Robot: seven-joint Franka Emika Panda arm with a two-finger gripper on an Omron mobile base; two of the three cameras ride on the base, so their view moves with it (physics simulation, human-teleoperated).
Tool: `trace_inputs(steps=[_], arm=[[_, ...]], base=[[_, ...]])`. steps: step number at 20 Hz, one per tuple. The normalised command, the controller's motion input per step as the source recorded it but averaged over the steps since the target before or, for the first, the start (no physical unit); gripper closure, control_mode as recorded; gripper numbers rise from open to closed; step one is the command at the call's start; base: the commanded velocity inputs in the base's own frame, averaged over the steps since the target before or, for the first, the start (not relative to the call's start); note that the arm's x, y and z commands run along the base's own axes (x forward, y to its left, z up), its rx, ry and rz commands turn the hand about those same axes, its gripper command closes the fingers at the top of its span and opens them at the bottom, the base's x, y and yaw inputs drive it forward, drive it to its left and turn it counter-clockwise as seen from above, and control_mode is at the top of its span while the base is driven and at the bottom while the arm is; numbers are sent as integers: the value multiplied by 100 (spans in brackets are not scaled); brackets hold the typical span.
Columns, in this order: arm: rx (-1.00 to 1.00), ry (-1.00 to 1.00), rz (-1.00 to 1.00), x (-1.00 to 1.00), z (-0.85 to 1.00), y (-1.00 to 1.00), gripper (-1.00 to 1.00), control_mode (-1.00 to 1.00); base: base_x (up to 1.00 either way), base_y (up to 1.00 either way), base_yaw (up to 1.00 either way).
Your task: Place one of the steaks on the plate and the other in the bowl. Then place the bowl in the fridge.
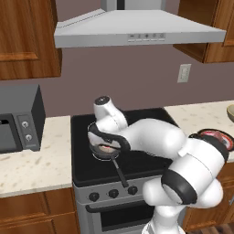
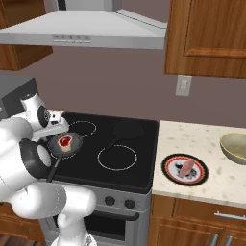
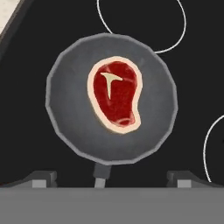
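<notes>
One steak (image 3: 116, 96), red with a pale fat rim, lies in the middle of a dark frying pan (image 3: 70, 127) on the stove's front left burner. My gripper (image 3: 111, 178) hangs straight above it, open, with nothing between its fingertips (image 3: 43, 177). From the right base view the same steak (image 2: 65, 141) sits in the pan just under my hand (image 2: 54, 126). The other steak (image 2: 185, 168) rests on the black-rimmed plate (image 2: 169, 178) on the counter right of the stove. The tan bowl (image 2: 235, 146) stands empty beyond the plate. The fridge is out of view.
The pan's long handle (image 1: 120, 173) points toward the stove's front edge. A black cooktop (image 2: 120, 144) has a bare burner to the right of the pan. A dark microwave (image 1: 20, 119) sits on the left counter. The range hood (image 1: 137, 32) hangs overhead.
</notes>
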Motion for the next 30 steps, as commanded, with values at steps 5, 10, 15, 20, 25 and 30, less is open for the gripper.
trace_inputs(steps=[5, 10, 15, 20, 25, 30], arm=[[3, 17, -1, 43, -40, -23, -100, -100], [9, 4, 0, 10, -38, -6, -100, -100], [4, -3, 0, 0, -9, 4, -100, -100], [0, -4, 0, 4, -27, 0, -100, -100], [0, 0, 2, 8, -3, -1, -100, -100], [0, 1, 5, 15, -1, -11, -100, -100]], base=[[0, 0, 0], [0, 0, 0], [0, 0, 0], [0, 0, 0], [0, 0, 0], [0, 0, 0]])
